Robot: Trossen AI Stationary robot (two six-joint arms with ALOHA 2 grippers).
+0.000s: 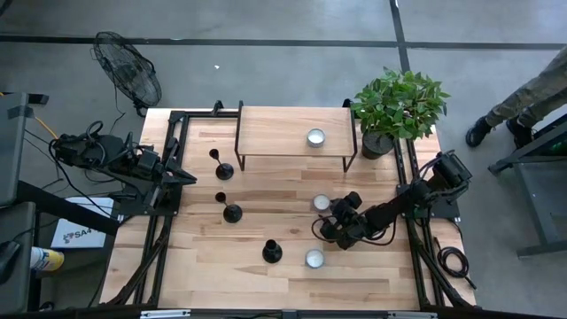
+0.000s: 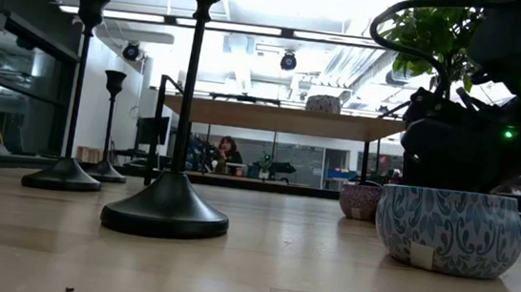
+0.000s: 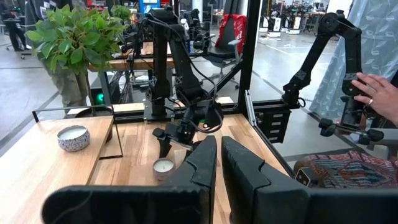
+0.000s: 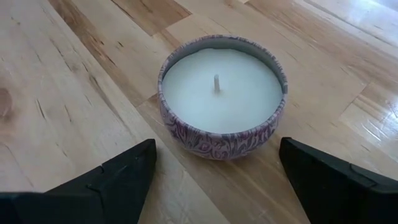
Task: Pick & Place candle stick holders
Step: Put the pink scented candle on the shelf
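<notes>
High view: the right claw point(image 1: 330, 227) hangs released over a candle tin point(image 4: 221, 96); the candle stick holders point(image 1: 229, 211) look rigid, bottom-heavy, best gripped mid-stem; the left claw point(image 3: 219, 163) is nearly closed at the counter's point(image 1: 204, 275) left edge.

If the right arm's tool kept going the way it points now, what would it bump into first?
Most likely the candle tin right ahead: the right tool has its two fingers spread wide on either side of it, low over the table. Nothing shows between them.
</notes>
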